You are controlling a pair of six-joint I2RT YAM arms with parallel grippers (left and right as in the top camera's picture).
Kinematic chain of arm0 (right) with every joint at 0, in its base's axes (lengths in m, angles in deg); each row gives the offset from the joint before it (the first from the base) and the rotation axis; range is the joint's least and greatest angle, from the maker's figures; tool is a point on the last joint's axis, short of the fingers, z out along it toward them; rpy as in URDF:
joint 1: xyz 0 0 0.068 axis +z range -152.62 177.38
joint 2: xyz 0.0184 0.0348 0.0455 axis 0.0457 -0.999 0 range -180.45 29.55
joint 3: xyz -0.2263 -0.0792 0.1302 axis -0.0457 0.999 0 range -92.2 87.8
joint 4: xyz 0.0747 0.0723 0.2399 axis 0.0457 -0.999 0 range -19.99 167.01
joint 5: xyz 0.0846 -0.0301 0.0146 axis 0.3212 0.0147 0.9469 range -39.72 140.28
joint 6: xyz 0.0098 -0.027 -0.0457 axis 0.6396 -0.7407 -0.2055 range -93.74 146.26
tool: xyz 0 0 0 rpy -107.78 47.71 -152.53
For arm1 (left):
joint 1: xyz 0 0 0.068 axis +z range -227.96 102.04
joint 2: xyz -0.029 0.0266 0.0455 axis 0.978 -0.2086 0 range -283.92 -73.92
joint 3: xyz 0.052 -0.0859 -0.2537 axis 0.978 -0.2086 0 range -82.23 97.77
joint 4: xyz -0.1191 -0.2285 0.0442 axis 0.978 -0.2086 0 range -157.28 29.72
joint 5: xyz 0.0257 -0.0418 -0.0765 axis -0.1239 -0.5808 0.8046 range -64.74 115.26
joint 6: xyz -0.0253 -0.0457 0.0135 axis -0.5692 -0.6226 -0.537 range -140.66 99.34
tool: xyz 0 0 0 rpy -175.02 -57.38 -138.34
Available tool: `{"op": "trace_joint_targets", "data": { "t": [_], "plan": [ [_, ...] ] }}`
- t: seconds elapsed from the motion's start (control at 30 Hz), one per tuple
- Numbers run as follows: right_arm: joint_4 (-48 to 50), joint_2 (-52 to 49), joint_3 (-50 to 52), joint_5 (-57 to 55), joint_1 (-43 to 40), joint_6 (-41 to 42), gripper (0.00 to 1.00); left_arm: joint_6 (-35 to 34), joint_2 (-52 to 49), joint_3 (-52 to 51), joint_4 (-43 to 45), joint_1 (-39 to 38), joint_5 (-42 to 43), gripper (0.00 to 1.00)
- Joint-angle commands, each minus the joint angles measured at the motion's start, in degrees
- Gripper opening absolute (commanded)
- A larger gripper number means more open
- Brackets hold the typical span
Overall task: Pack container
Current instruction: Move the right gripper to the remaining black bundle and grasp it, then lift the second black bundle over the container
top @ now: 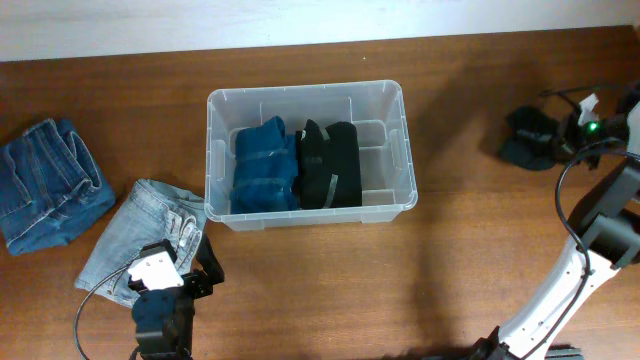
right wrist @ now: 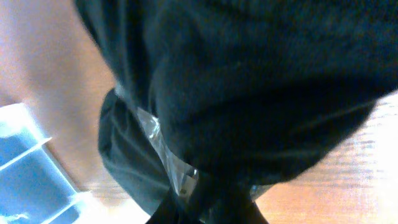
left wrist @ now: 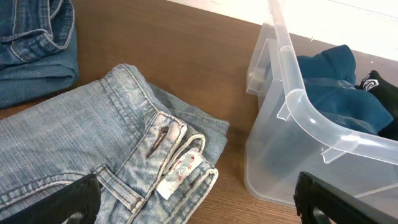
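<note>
While the left pincer (left wrist: 198, 200) hangs wide apart over pale jeans (left wrist: 74, 143), the container (left wrist: 292, 106) sits just ahead to its right, two rolls (left wrist: 336, 93) inside. Far off, the right pincer (right wrist: 208, 208) is clamped on a dark bundle (right wrist: 249, 81).

The left tool (left wrist: 205, 208) is held at 8 o'clock, fingers (left wrist: 74, 199) spread wide. The right arm (top: 600, 235) is stretched to 3 o'clock — its tool (top: 568, 130) pinched shut on a black garment (top: 528, 138).

Right gripper (right wrist: 208, 208) tips behind blurred black bundle (right wrist: 249, 93)
</note>
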Motion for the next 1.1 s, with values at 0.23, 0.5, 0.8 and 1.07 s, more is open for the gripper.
{"op": "trace_joint_targets", "data": {
  "t": [0.23,0.5,0.8,1.07],
  "plan": [
    [-8.63,23.06,-5.81,11.04,5.88,-4.63,0.09,-0.11,0.44,-0.79,0.17,0.17,0.61,0.99],
    [-9.46,32.09,-5.81,8.83,23.08,-5.49,0.09,-0.11,0.44,-0.79,0.17,0.17,0.61,0.99],
    [-6.03,29.68,-1.90,-4.94,42.80,2.80,0.09,-0.11,0.44,-0.79,0.17,0.17,0.61,0.99],
    [0.66,27.12,3.10,-19.21,51.10,16.74,0.09,-0.11,0.44,-0.79,0.17,0.17,0.61,1.00]
  ]
}}
